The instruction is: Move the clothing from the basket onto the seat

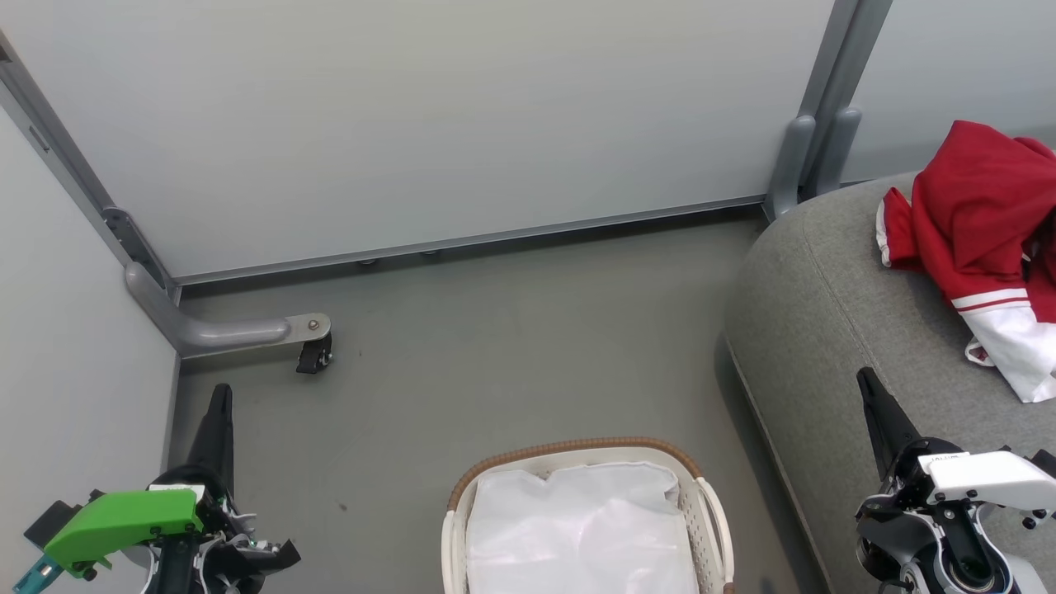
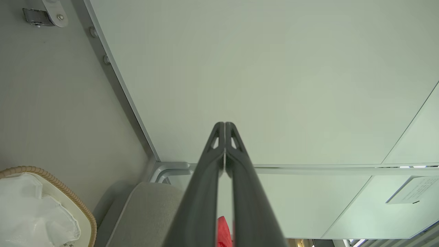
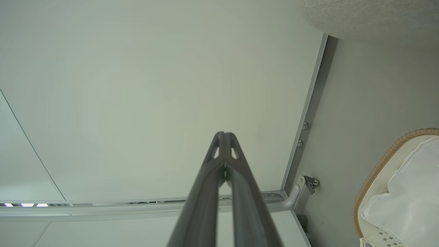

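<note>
With left fingers [image 1: 216, 429] and right fingers [image 1: 884, 417] together and empty, the clothing [image 1: 982, 214] heaped beyond the right fingers might slide off the rounded seat [image 1: 825, 330].

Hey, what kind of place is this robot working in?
Probably a mock living-room corner inside a lab or test booth: plain pale partition panels on grey metal frames with a castor foot, a large grey fabric sofa, and an oval white plastic laundry basket.
</note>
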